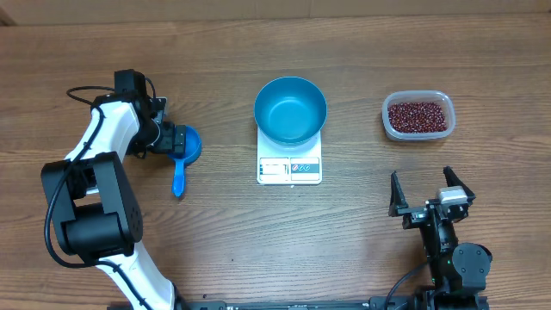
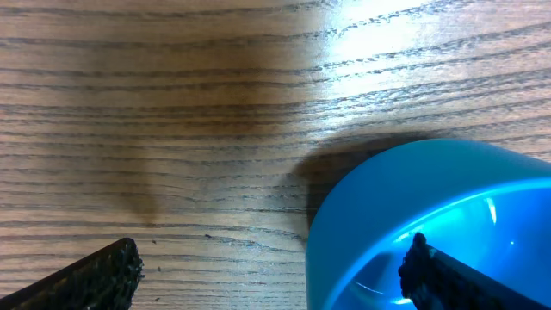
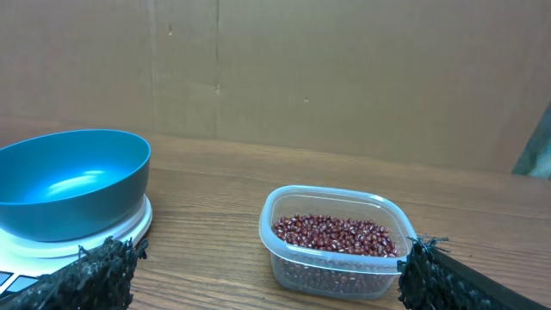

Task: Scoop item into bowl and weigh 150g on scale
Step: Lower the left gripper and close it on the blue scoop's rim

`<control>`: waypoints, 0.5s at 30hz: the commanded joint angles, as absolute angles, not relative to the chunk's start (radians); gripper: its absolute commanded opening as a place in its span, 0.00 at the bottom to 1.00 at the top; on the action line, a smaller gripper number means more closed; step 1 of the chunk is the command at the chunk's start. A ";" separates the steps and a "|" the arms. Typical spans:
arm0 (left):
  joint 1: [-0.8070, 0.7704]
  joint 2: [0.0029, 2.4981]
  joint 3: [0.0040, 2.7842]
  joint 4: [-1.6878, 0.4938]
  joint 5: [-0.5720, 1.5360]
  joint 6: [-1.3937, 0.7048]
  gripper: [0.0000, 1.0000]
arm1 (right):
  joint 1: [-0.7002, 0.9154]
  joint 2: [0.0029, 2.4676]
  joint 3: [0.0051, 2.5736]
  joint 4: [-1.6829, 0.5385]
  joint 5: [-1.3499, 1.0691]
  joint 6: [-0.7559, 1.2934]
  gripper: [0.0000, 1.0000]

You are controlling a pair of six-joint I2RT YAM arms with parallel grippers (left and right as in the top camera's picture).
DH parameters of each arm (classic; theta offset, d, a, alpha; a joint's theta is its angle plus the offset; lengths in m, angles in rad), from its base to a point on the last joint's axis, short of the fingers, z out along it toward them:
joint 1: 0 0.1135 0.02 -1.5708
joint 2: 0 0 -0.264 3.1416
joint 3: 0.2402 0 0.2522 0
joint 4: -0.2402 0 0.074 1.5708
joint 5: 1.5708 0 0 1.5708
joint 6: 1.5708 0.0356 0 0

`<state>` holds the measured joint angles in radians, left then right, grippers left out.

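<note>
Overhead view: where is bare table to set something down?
Bare wood lies between the scoop and the scale, between the scale and the tub, and in front of the scale. It is crowded around the left gripper and scoop.

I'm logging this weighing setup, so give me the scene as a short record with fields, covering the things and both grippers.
scale: flat white square kitchen scale, centre of wooden table
bowl: round deep blue bowl, empty, on the scale
beans: dark red-brown beans, in clear plastic tub
scoop: small blue handled scoop, lying on the table
left gripper: open, straddling the scoop's cup wall
right gripper: open, empty, near the tub
</note>
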<state>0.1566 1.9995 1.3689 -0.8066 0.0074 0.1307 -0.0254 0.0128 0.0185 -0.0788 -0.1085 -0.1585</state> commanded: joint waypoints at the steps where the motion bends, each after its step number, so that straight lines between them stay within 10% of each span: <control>1: 0.155 2.018 1.389 -0.803 0.019 0.123 0.99 | -0.023 0.003 0.008 -0.075 -0.114 -0.162 1.00; 15: 0.155 2.018 1.389 -0.803 0.019 0.123 0.35 | -0.023 0.003 0.008 -0.075 -0.114 -0.162 1.00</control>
